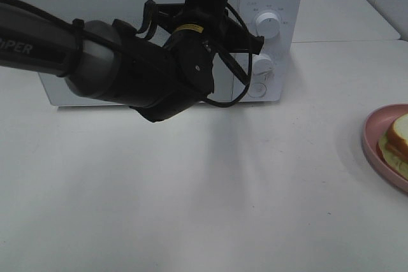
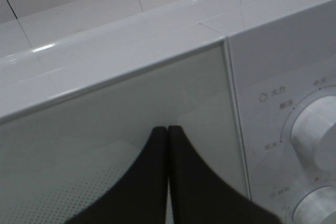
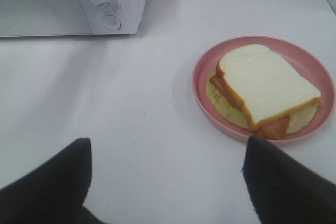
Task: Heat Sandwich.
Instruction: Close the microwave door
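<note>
Sandwich (image 3: pixel 265 85) on pink plate (image 3: pixel 202 72)

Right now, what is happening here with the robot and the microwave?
The left gripper is shut, holds nothing, and sits close in front of the door of the white microwave, near the edge by the knobs. The door looks closed. The right gripper is open and empty above the table, apart from the pink plate. The sandwich lies on that plate, not yet in the microwave, so heating has not begun.
</note>
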`<state>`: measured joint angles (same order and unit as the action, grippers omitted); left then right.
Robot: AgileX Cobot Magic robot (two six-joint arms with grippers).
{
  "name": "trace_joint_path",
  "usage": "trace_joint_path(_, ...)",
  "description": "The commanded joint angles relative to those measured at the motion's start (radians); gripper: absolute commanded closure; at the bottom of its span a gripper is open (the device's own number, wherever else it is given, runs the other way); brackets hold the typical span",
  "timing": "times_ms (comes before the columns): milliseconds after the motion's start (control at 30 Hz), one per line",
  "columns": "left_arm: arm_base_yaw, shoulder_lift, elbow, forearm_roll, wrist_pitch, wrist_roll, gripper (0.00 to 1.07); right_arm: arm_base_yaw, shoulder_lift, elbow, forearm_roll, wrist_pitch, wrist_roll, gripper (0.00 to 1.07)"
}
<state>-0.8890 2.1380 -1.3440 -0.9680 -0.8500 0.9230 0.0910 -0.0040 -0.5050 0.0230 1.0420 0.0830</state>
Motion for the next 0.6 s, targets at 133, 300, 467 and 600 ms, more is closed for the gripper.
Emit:
trace_joint_path(133,0.035,-0.017,-0.024,-0.124,-0.045,0.024,1.07,-0.009,-0.027,0.002,-0.008,-0.007,0.004,0.31)
trace_joint_path(300,0.034,-0.052,-0.024,-0.133,0.039,0.063,1.07,-0.009,-0.027,0.002,-0.008,-0.007,0.004,0.31)
trace_joint_path(467,0.033,-0.095,-0.024,-0.199,0.131,0.066,1.07,-0.009,-0.027,0.002,-0.008,-0.007,0.004,0.31)
trace_joint_path(600,0.033,-0.137,-0.019,-0.224,0.221,0.098,1.07,-0.009,-0.027,0.002,-0.008,-0.007,0.005,0.31)
